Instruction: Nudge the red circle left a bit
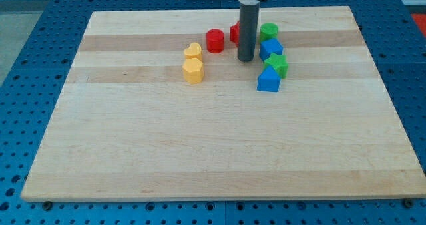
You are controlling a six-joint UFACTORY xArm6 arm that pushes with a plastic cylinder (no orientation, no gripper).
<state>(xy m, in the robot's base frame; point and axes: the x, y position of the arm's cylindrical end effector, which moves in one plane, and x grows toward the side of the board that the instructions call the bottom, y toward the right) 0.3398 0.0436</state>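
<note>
- toward the view's top, right of centre, my tip (246, 58) rests on the wooden board (200, 152); the dark rod rises straight up from it and out of the view's top edge
- no claw is fitted, so nothing is released, clenched or grasped; the rod ends plainly and holds nothing
- the red circle (214, 40) stands to the view's left of the rod and a little toward the view's top from my tip; near it, with a clear strip of board between them, not touching
- a 2nd red block (235, 32) sits just right of the red circle; the rod hides most of it, so its shape cannot be told
- 2 yellow blocks lie left of and below the red circle: a yellow heart (193, 50) and, touching it on the view's bottom side, a yellow hexagon (193, 70)
- right of the rod, 4 blocks run in a column from top to bottom: a green circle (269, 31), a blue block (271, 48) just beside my tip, a green block (276, 65) of star-like shape, and a blue block with a peaked top (268, 80)
- around the board lies a blue perforated table (26, 65)
</note>
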